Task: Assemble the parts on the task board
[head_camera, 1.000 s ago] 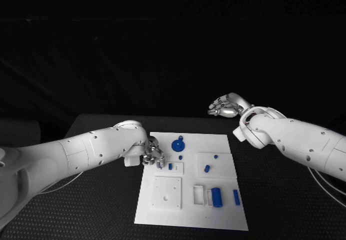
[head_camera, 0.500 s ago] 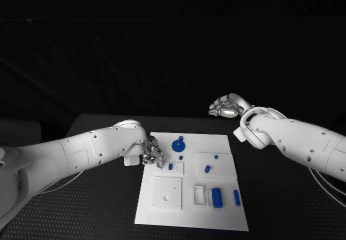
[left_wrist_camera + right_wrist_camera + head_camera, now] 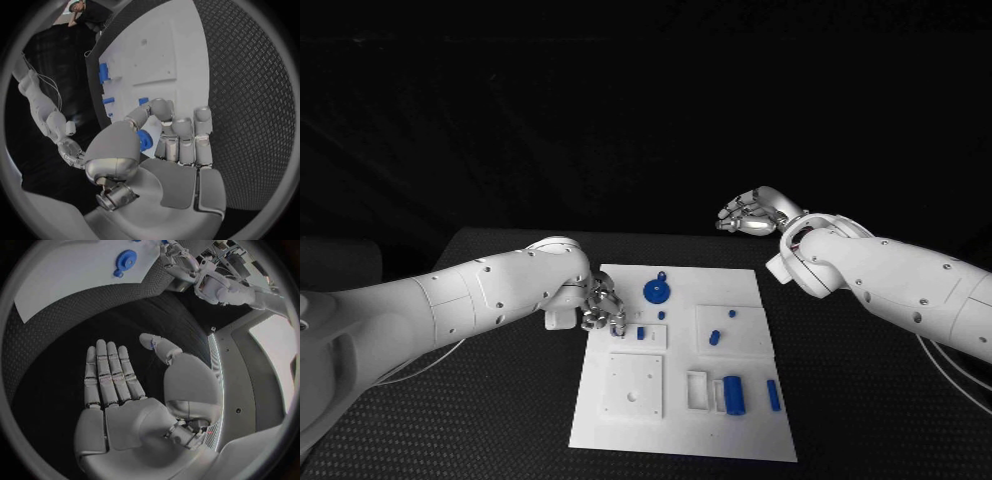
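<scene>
Left hand (image 3: 153,150) pinches a small blue part (image 3: 144,140) between thumb and fingers (image 3: 185,131) at the task board (image 3: 733,425)'s left edge; right hand (image 3: 122,400), fingers side by side and holding nothing, hovers beyond the board's far right corner

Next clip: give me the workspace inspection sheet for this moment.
Surface: black table, textured mat.
Job's things: white task board at centre; blue gear at its far end; small blue parts on its near half.
Clutter: nothing seen.
Hands: left hand at the board's left edge, pinching a small blue part; right hand open, raised beyond the board.
Cables: thin wires beside the right arm.
Surroundings: dark.
</scene>
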Available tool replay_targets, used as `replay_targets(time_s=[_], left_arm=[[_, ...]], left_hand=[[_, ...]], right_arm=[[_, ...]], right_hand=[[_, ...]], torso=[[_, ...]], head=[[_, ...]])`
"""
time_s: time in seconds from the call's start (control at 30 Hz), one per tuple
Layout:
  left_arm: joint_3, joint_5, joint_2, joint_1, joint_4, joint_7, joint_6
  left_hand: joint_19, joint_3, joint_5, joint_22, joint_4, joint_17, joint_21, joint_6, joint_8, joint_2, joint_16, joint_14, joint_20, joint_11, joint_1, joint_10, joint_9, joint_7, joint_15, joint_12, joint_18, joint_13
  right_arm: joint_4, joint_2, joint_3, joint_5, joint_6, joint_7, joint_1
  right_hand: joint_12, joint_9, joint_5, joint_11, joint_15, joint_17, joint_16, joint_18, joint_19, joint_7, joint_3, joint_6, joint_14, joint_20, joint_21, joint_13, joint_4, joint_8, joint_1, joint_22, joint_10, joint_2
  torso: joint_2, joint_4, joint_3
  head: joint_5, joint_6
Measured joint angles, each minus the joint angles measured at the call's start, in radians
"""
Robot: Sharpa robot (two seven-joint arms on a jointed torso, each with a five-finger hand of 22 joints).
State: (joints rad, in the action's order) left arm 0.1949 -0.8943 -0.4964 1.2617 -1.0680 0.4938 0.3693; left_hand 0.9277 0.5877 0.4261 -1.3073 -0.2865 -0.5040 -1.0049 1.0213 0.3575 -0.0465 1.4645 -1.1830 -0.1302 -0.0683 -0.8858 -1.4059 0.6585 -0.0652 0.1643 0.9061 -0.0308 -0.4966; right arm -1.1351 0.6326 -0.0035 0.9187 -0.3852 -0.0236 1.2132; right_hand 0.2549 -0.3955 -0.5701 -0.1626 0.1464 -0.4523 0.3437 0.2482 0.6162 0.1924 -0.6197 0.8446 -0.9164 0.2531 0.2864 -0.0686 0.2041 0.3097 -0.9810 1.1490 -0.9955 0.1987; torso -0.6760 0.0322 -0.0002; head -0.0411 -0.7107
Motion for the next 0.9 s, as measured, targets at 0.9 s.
replay_targets(time_s=[0.9], left_arm=[[0.002, -0.025, 0.061, 0.006, 0.048, 0.005, 0.061]], left_hand=[[0.005, 0.04, 0.022, -0.001, -0.039, -0.012, -0.017, 0.002, 0.0, -0.016, 0.034, 0.001, -0.002, -0.018, 0.016, -0.011, 0.0, -0.002, 0.001, 0.05, 0.0, 0.019]], right_arm=[[0.001, -0.004, 0.0, 0.0, 0.001, 0.0, 0.0]], right_hand=[[-0.001, 0.002, -0.02, -0.004, 0.0, 0.0, 0.0, 0.0, 0.0, 0.0, -0.003, 0.0, 0.0, 0.0, -0.004, 0.0, -0.003, 0.004, -0.004, 0.003, -0.004, -0.004]], torso=[[0.0, 0.0004, -0.0007]], head=[[-0.003, 0.001]])
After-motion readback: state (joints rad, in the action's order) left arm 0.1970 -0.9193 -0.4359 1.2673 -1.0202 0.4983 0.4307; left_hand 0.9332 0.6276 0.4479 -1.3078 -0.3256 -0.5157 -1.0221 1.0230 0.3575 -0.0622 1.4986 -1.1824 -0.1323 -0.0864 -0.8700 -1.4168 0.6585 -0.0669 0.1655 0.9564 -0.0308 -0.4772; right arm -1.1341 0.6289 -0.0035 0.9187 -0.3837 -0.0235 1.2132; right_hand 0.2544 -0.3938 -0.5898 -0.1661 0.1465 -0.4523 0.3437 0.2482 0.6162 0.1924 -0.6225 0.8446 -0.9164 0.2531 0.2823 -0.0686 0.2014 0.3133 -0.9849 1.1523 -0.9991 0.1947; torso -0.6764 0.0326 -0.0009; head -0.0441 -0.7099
